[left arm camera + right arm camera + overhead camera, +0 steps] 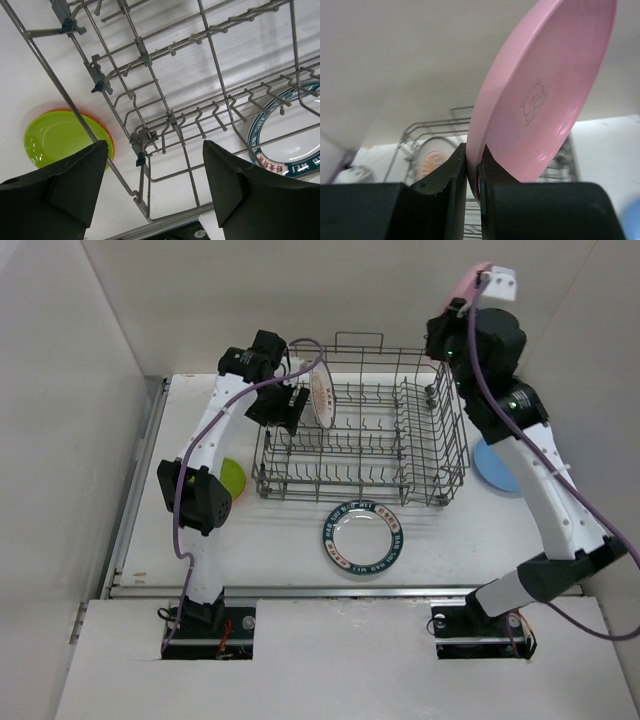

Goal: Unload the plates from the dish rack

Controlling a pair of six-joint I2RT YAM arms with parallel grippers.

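The right gripper point(472, 156) is clamped edge-on over the rim of the pink plate point(545, 90), holding it high above the far right corner of the dish rack point(440, 445), clear of the tines. Across the table point(290, 540), the left gripper point(155, 146) hangs at the rack's left side with its jaws spread wide and nothing between them. It is just beside a patterned white plate point(322, 395) that stands upright in the tines, the only plate visible in the rack.

Outside the rack, a teal-rimmed plate point(363, 537) lies flat in front of it. A lime green plate point(232, 478) sits on an orange plate point(111, 145) to its left. A blue plate point(492, 468) lies to its right, partly behind the right arm.

The pink plate looks light, stiff and glossy, likely plastic. A rim pinch should bear it, though it may swivel in the grip if swung fast. The standing white plate looks heavier and perhaps breakable. Its upper rim, free of the wires, seems the place to take hold.
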